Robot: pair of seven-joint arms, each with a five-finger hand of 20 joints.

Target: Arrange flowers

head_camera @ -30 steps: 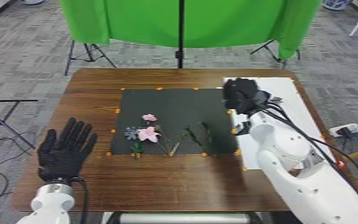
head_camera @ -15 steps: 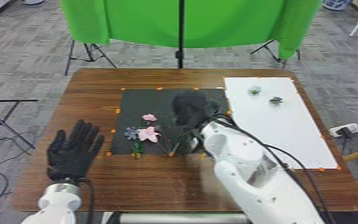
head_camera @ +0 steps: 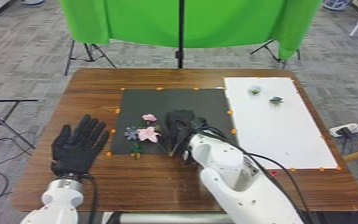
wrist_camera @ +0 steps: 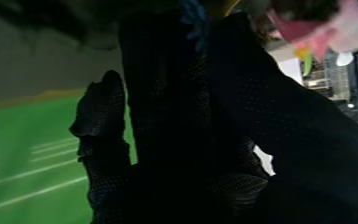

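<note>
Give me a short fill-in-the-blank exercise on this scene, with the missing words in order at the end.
The larger flower on the dark mat, just left of the right hand, is ____. A small pale flower lies on the ____ sheet. The left hand is on the ____ side of the mat. Beyond the table hangs a ____ cloth.

Missing words: pink; white; left; green.

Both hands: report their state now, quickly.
Left hand: open, fingers extended, empty.
Right hand: over the black mat; open or closed, I can't tell.
</note>
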